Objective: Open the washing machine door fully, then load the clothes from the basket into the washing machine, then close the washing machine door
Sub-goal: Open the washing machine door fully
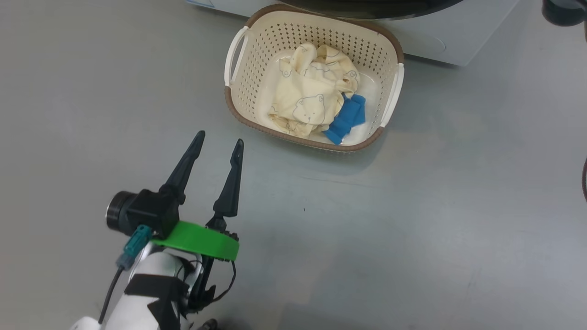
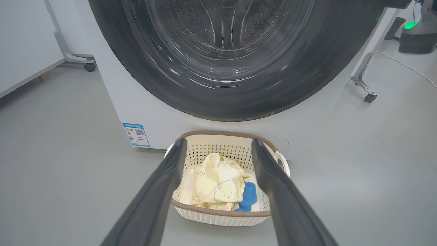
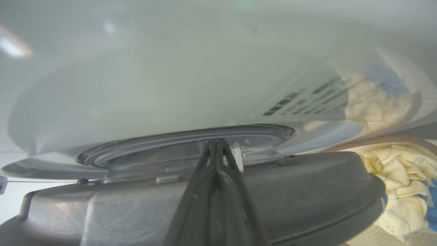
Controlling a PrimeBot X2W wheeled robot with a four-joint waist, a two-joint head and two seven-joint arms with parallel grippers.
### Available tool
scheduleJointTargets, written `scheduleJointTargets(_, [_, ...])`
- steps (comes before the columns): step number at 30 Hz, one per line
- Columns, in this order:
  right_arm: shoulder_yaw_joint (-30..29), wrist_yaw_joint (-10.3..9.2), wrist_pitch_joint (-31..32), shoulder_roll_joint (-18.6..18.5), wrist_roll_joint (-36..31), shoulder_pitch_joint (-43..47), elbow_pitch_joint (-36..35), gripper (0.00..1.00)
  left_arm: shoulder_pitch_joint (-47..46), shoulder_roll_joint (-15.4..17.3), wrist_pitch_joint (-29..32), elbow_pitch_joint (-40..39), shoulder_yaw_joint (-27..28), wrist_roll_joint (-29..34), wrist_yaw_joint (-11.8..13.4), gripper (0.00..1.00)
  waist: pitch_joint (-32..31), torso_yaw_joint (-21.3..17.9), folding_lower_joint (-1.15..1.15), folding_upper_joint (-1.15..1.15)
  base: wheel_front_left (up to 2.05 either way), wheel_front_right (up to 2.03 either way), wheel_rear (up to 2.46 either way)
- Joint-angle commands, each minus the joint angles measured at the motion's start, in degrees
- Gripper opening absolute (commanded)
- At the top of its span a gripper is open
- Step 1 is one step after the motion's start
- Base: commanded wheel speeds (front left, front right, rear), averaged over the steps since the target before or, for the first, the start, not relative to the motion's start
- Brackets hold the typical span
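On the head camera, the basket [image 1: 284,36] is sitting on the floor [image 1: 412,229] just in front of the washing machine [image 1: 431,41]. The clothes [image 1: 312,98] are all lying heaped inside it, yellow bear-print pieces with a blue scrap at one side. The left pincer [image 1: 219,137] is hovering above the floor with its fingers spread and nothing in them. It is pointing toward the basket but staying well apart from it.

The left wrist camera is looking between those spread fingers at the basket [image 2: 222,215] and the clothes [image 2: 218,188]. The door [image 2: 239,89] is looming above with the drum showing through its glass, so from here it is looking shut or nearly so.

On the right wrist camera, the right pincer [image 3: 216,141] is pressing its two fingers together with nothing visible between them. Its tips are resting at the seam where the door [image 3: 307,184] meets the glass bulge. I cannot tell how far the door is standing off the white front [image 3: 170,85].

As I judge it, the robot is only working on the opening. The loading and the closing are both waiting.
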Motion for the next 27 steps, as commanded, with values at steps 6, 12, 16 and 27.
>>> scheduleJointTargets(6, [1.22,0.0,3.08,3.35,0.17,-2.28,-2.07,0.0,-1.38,0.96,-0.63,-1.57,2.44,-0.26,0.47,1.0,0.33,-0.66,0.0,0.0,0.0,0.0,0.0])
scheduleJointTargets(12, [1.89,0.0,6.16,3.68,0.83,-1.23,-3.7,0.0,-1.72,0.96,-0.63,-1.64,3.17,0.18,0.58,1.0,0.84,-1.79,0.0,0.0,0.0,0.0,0.0])
scheduleJointTargets(16, [2.62,0.0,7.93,3.98,1.17,0.25,-5.49,0.0,-1.81,0.96,-0.63,-1.69,3.86,0.63,0.45,1.0,0.9,-2.84,0.0,0.0,0.0,0.0,0.0])
scheduleJointTargets(27, [3.99,0.0,13.34,4.7,3.64,5.63,-11.7,0.0,-1.62,0.96,-0.63,-0.91,4.96,1.51,0.17,1.0,-0.18,-4.72,0.0,0.0,0.0,0.0,0.0])
